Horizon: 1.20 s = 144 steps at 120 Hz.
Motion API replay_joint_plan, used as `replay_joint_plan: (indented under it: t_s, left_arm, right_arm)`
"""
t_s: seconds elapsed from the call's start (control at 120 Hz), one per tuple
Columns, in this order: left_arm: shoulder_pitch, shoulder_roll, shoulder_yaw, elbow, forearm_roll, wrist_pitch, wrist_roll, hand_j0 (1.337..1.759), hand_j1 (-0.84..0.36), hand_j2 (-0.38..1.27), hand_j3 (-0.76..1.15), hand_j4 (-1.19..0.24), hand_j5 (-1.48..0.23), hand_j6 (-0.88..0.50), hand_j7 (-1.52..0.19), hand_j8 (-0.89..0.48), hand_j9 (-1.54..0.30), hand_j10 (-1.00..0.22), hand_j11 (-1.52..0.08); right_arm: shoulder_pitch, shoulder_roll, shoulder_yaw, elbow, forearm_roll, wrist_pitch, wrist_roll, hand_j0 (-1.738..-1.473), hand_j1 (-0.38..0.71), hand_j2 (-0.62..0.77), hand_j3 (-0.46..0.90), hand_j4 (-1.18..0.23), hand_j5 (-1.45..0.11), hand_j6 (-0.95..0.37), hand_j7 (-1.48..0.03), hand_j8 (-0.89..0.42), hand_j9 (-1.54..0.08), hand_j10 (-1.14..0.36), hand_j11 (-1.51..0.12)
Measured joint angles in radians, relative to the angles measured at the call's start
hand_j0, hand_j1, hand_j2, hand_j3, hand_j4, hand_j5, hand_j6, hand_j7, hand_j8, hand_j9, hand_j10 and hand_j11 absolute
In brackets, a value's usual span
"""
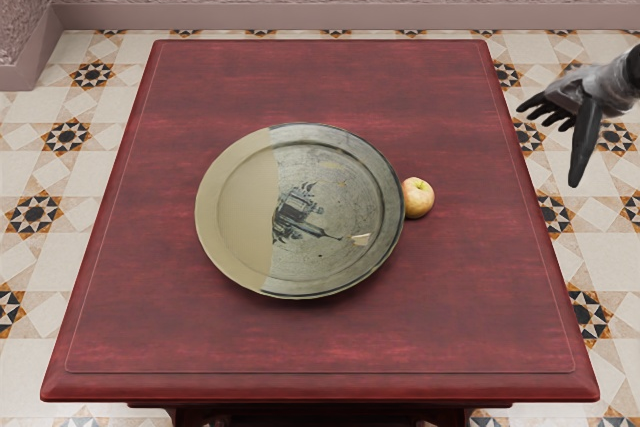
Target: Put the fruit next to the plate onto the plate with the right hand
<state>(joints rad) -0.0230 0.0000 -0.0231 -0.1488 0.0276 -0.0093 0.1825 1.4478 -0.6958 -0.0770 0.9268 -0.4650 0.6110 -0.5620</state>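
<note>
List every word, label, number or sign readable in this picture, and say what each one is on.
No readable text anywhere.
plate: only a dark smudge in its middle, with no letters to make out.
apple: no sticker or label shows.
table: plain red wood, no writing.
floor tiles: star patterns only, no signs.
right hand: no markings show.

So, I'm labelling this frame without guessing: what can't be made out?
The right hand: its arm is cut off by the head view's right edge.
The left hand: outside the view altogether.
The apple and the plate rim: too close to tell whether they touch.
Dark shape mirrored in the plate: too small to identify.
Legs of the table: hidden under its top.
</note>
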Motion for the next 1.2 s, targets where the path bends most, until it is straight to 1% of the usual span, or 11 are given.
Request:
replay_joint_plan:
  t_s: [0.133, 0.317, 0.35, 0.383, 0.458, 0.525, 0.65, 0.808, 1.025, 1.117, 1.2]
  left_arm:
    - [0.0, 0.0, -0.001, 0.0, 0.0, 0.0, 0.0, 1.658, 0.35, 0.0, 0.0, 0.0, 0.0, 0.0, 0.0, 0.0, 0.0, 0.0, 0.0]
    - [0.0, 0.0, 0.0, 0.0, 0.0, 0.0, 0.0, 1.658, 0.35, 0.0, 0.0, 0.0, 0.0, 0.0, 0.0, 0.0, 0.0, 0.0, 0.0]
    - [0.0, 0.0, 0.0, 0.0, 0.0, 0.0, 0.0, 1.658, 0.35, 0.0, 0.0, 0.0, 0.0, 0.0, 0.0, 0.0, 0.0, 0.0, 0.0]
    - [0.0, 0.0, 0.0, 0.0, 0.0, 0.0, 0.0, 1.658, 0.35, 0.0, 0.0, 0.0, 0.0, 0.0, 0.0, 0.0, 0.0, 0.0, 0.0]
    - [0.0, 0.0, 0.0, 0.0, 0.0, 0.0, 0.0, 1.658, 0.35, 0.0, 0.0, 0.0, 0.0, 0.0, 0.0, 0.0, 0.0, 0.0, 0.0]
    - [0.0, 0.0, 0.0, 0.0, 0.0, 0.0, 0.0, 1.658, 0.35, 0.0, 0.0, 0.0, 0.0, 0.0, 0.0, 0.0, 0.0, 0.0, 0.0]
    - [0.0, 0.0, 0.0, 0.0, 0.0, 0.0, 0.0, 1.658, 0.35, 0.0, 0.0, 0.0, 0.0, 0.0, 0.0, 0.0, 0.0, 0.0, 0.0]
    - [0.0, 0.0, 0.0, 0.0, 0.0, 0.0, 0.0, 1.658, 0.35, 0.0, 0.0, 0.0, 0.0, 0.0, 0.0, 0.0, 0.0, 0.0, 0.0]
    - [0.0, 0.0, 0.0, 0.0, 0.0, 0.0, 0.0, 1.658, 0.35, 0.0, 0.0, 0.0, 0.0, 0.0, 0.0, 0.0, 0.0, 0.0, 0.0]
    - [0.0, 0.0, 0.0, 0.0, 0.0, 0.0, 0.0, 1.658, 0.35, 0.0, 0.0, 0.0, 0.0, 0.0, 0.0, 0.0, 0.0, 0.0, 0.0]
    - [0.0, 0.0, 0.0, 0.0, 0.0, 0.0, 0.0, 1.658, 0.35, 0.0, 0.0, 0.0, 0.0, 0.0, 0.0, 0.0, 0.0, 0.0, 0.0]
  right_arm:
    - [-0.002, 0.011, 0.032, -0.004, 0.021, 0.0, -0.005, -1.658, -0.35, 0.0, 0.0, 0.0, 0.0, 0.0, 0.0, 0.0, 0.0, 0.0, 0.0]
    - [0.007, 0.019, 0.091, 0.005, 0.017, 0.0, -0.041, -1.658, -0.35, 0.0, 0.0, 0.0, 0.0, 0.0, 0.0, 0.0, 0.0, 0.0, 0.0]
    - [0.008, 0.02, 0.094, 0.031, -0.009, 0.0, -0.043, -1.658, -0.35, 0.0, 0.0, 0.0, 0.0, 0.0, 0.0, 0.0, 0.0, 0.0, 0.0]
    - [0.008, 0.019, 0.095, 0.086, -0.034, -0.017, -0.045, -1.658, -0.35, 0.0, 0.0, 0.0, 0.0, 0.0, 0.0, 0.0, 0.0, 0.0, 0.0]
    - [0.005, 0.017, 0.092, 0.212, -0.086, -0.121, -0.047, -1.658, -0.35, 0.0, 0.0, 0.0, 0.0, 0.0, 0.0, 0.0, 0.0, 0.0, 0.0]
    - [-0.014, 0.022, 0.091, 0.279, -0.116, -0.226, -0.048, -1.658, -0.35, 0.0, 0.0, 0.0, 0.0, 0.0, 0.0, 0.0, 0.0, 0.0, 0.0]
    - [-0.091, 0.077, 0.091, 0.329, -0.187, -0.42, -0.049, -1.658, -0.35, 0.0, 0.0, 0.0, 0.0, 0.0, 0.0, 0.0, 0.0, 0.0, 0.0]
    - [-0.153, 0.126, 0.091, 0.377, -0.211, -0.524, -0.049, -1.658, -0.35, 0.0, 0.0, 0.0, 0.0, 0.0, 0.0, 0.0, 0.0, 0.0, 0.0]
    - [-0.171, 0.087, 0.075, 0.566, -0.249, -0.679, -0.049, -1.658, -0.35, 0.0, 0.0, 0.0, 0.0, 0.0, 0.0, 0.0, 0.0, 0.0, 0.0]
    - [-0.173, 0.069, 0.058, 0.609, -0.274, -0.721, -0.049, -1.658, -0.35, 0.0, 0.0, 0.0, 0.0, -0.01, 0.0, 0.0, 0.0, 0.0, 0.0]
    - [-0.176, 0.063, 0.039, 0.633, -0.306, -0.762, -0.049, -1.658, -0.3, -0.01, 0.0, -0.04, -0.05, -0.05, -0.05, -0.04, -0.05, -0.04, -0.05]
